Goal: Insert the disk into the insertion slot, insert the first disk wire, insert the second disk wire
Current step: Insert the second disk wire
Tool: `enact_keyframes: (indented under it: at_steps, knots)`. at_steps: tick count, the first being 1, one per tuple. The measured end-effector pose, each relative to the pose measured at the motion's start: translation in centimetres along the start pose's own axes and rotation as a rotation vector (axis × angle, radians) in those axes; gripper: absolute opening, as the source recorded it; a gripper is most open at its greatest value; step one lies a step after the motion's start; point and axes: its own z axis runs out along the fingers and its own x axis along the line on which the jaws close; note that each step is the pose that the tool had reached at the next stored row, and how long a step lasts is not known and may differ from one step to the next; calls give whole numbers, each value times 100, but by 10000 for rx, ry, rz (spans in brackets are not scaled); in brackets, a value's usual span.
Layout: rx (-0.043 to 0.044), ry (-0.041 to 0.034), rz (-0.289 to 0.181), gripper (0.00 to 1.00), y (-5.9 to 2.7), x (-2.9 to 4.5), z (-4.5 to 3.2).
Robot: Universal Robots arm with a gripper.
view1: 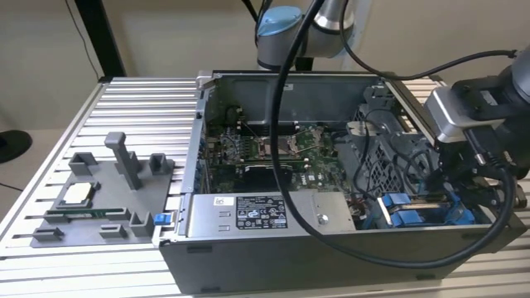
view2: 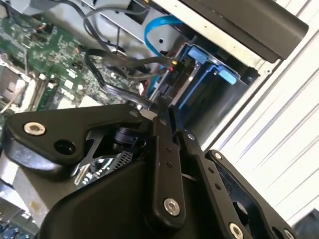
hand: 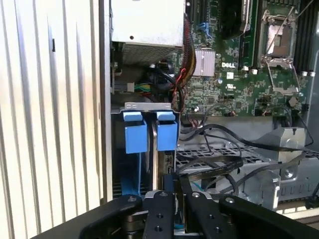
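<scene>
The disk (hand: 158,164), a flat silver-grey hard drive framed by a bright blue plastic carrier, seems to sit already inside the insertion slot (hand: 130,107), the rectangular grey drive bay with blue plastic clips at the corner of the open grey computer case (view1: 273,254); in the first wrist view it shows as a thin edge between the two blue tabs, its long axis running down into the bay, though how deep it is seated I cannot tell. In the exterior view the same blue bay (view1: 414,208) lies at the view's right, against the case's front wall. The black gripper (hand: 175,191) hangs directly over the open end of the bay, in line with the disk's edge, so the work lies straight ahead of the fingers (view2: 160,107) along their own axis. The fingers stand narrow, drawn close together, and in the second wrist view they seem to pinch the end of a black wire (view2: 114,92) just short of the disk's connector end; whether it is truly gripped is hard to make out. A light blue cable (view2: 157,25) loops beside the bay. Farther out lie the green motherboard (view1: 265,149) and the grey metal box with a black-and-white sticker (view1: 265,214). The case rests on a ribbed aluminium desk (view1: 133,105), where a grey fixture tray (view1: 108,205) stands well apart.
</scene>
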Motion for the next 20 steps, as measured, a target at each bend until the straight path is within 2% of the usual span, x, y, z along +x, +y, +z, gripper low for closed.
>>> enact_keyframes:
  at_steps: [1,2,4,5,12,14,18,20]
  knots:
    - [116,119,-42,0,8,-5,1]
    - [284,192,-89,0,18,-15,3]
    - [633,269,-177,0,43,-41,9]
    - [741,281,-203,0,64,-51,16]
    - [1201,352,-318,0,261,-122,75]
    - [1393,380,-365,0,300,-154,90]
    - [1888,439,-485,0,388,-172,105]
    - [2075,446,-527,0,410,-169,114]
